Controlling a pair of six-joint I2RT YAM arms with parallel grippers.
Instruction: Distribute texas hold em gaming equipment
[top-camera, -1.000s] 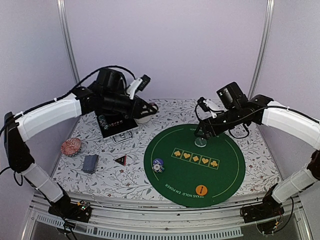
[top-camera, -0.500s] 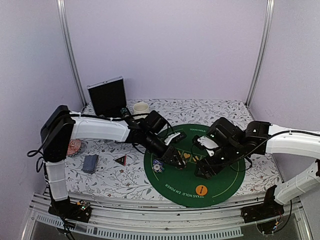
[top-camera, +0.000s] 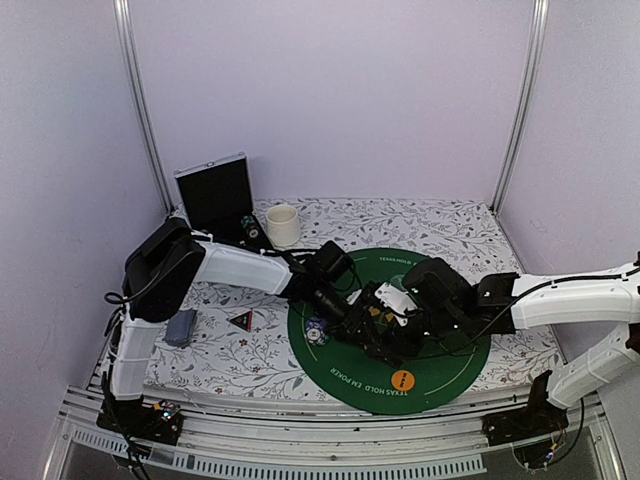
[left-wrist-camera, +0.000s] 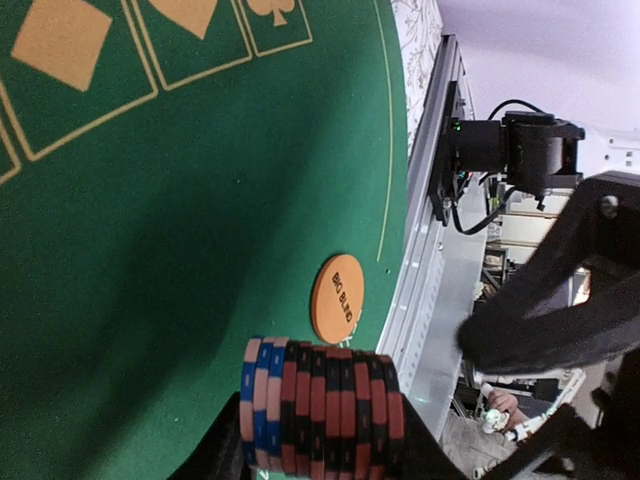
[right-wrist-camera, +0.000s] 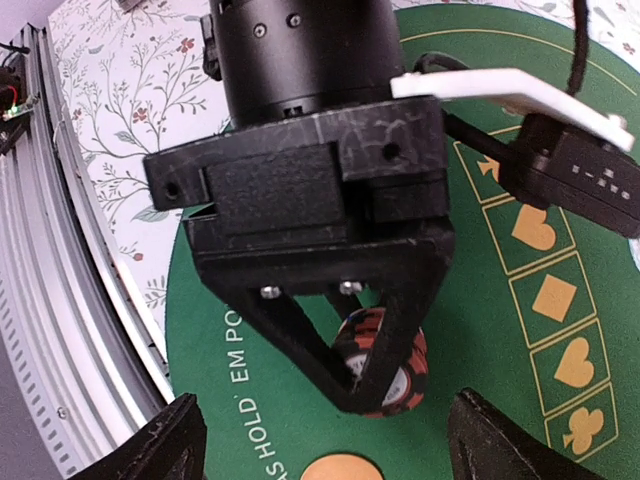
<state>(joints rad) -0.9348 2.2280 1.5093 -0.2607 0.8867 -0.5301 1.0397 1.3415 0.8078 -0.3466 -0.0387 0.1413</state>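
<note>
"Top external checked first; saw what?"
"Saw the round green mat (top-camera: 440, 300) on the flowered table (top-camera: 450, 215), with a blue-white chip stack (top-camera: 317, 330) near its left edge. Spotted the triangular token (top-camera: 240, 320) and the cards (top-camera: 181, 327) off the mat, further left."
"Checked the left gripper (right-wrist-camera: 375, 385)?"
"Found it pinched on a dark red chip stack (left-wrist-camera: 320, 410), a couple of blue chips at one end, pressed between both fingers. Could not tell whether touching the felt."
"Looked at the right gripper (right-wrist-camera: 330, 420)?"
"Found it spread wide, gripping nothing, aimed at the left one from close by."
"Located the orange disc (left-wrist-camera: 337, 298)?"
"Saw it flat on the mat toward the near edge, near the held stack but not touching it. Read BIG BLIND on its face."
"Noticed the mug (top-camera: 283, 225) and the case (top-camera: 215, 195)?"
"Saw both at the back left of the table, well apart from the grippers."
</note>
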